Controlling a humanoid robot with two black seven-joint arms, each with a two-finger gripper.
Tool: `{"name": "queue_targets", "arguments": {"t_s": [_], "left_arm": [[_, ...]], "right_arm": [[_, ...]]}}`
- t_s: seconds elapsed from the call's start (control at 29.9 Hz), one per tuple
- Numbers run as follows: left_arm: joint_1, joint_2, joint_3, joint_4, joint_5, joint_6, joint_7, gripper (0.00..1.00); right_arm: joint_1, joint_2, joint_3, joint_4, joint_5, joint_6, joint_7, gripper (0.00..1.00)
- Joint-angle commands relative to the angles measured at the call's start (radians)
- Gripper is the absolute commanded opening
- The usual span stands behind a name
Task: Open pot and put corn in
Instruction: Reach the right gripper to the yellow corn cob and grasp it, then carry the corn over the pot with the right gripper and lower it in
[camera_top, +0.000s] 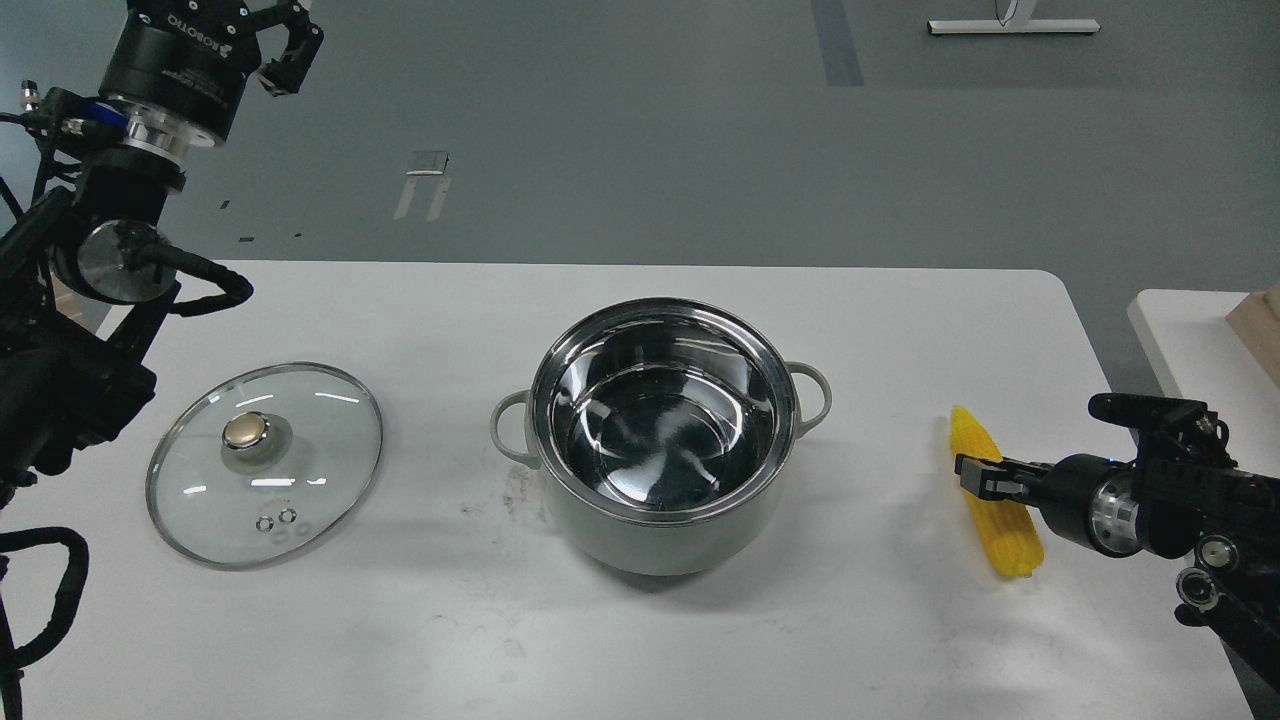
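Note:
The pale grey-green pot (660, 535) stands open at the table's middle, and its shiny steel inside holds nothing. The bright yellow corn (972, 436) lies on the table to the pot's right, pointed end away from me. My right gripper (980, 478) comes in from the right, and its dark fingertips overlap the middle of the corn. I cannot tell whether it touches or grips the corn. My left gripper (285, 45) is high at the far left, well above the table and partly cut off by the top edge. It holds nothing.
The clear glass lid (300, 430) with its gold knob (245, 431) lies flat on the table left of the pot, below my left arm. The table's right edge runs just beyond the corn. A second table (1190, 330) stands at the far right.

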Motion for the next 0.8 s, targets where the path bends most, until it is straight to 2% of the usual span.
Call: {"name": "queue_targets", "arguments": {"t_s": [0.0,0.17,0.37,0.5,0.64,0.77], "left_arm": [[0.000,0.003,0.006,-0.002,0.002,0.000,0.002,0.98],[-0.003,0.003,0.009,-0.011,0.005,0.000,0.002,0.98],[-0.003,0.006,0.011,-0.022,0.005,0.000,0.002,0.98],[-0.005,0.008,0.011,-0.026,0.005,0.000,0.002,0.98],[-0.006,0.012,0.011,-0.034,0.005,0.000,0.002,0.98],[-0.006,0.018,0.009,-0.034,0.005,0.000,0.002,0.98]], "right_arm": [[0.016,0.000,0.023,0.018,0.007,0.000,0.005,0.05],[0.056,0.012,0.153,0.084,0.012,0.000,0.009,0.05],[0.122,0.069,0.195,0.229,0.017,0.000,0.011,0.05],[0.179,0.239,0.187,0.293,0.018,0.000,0.009,0.05],[0.214,0.415,0.169,0.274,0.026,0.000,-0.007,0.05],[0.224,0.471,0.074,0.224,0.020,0.000,-0.021,0.12]]}}
